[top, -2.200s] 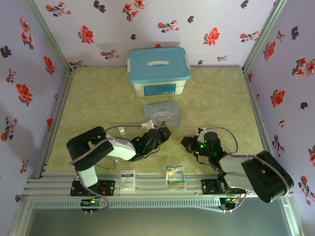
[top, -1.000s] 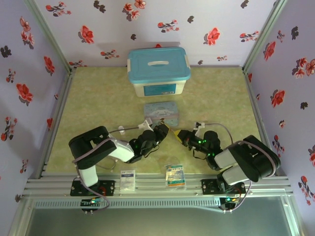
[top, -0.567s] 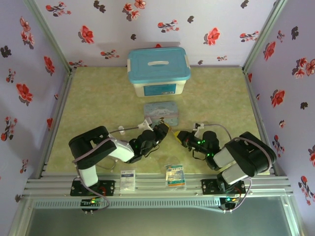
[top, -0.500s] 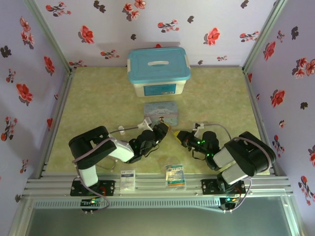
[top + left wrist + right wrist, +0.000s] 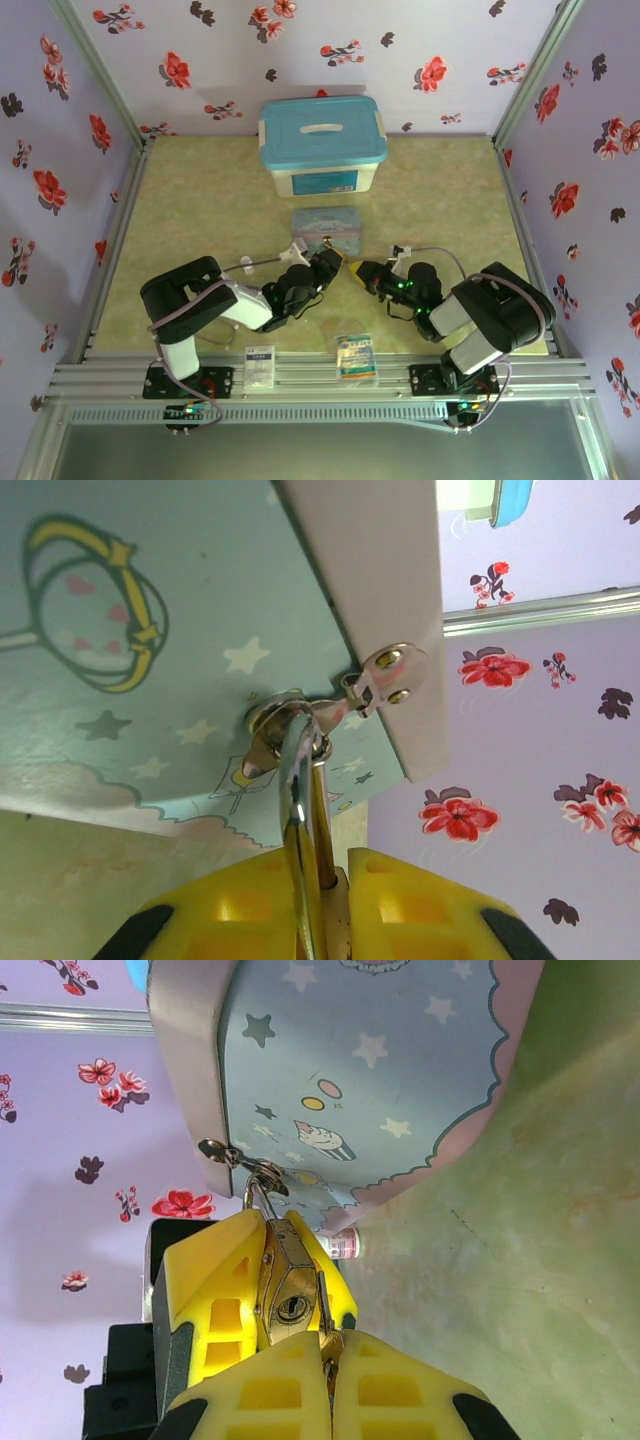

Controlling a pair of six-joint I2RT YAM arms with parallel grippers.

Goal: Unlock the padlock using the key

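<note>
Padlock (image 5: pixel 285 1280), hung on the cartoon tin's (image 5: pixel 380 1080) hasp (image 5: pixel 222 1153), is clamped steady by the left gripper (image 5: pixel 322 905); the right gripper (image 5: pixel 328 1365), apparently pinching the key (image 5: pixel 322 1315), faces its keyhole (image 5: pixel 291 1308).

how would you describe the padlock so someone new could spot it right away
Start at the teal-lidded box at the back; just in front of it lies the cartoon tin. From the tin's clasp hangs the padlock, pinched in the yellow left gripper. It is the tiny brass block with a round keyhole and a thin silver shackle.
</note>
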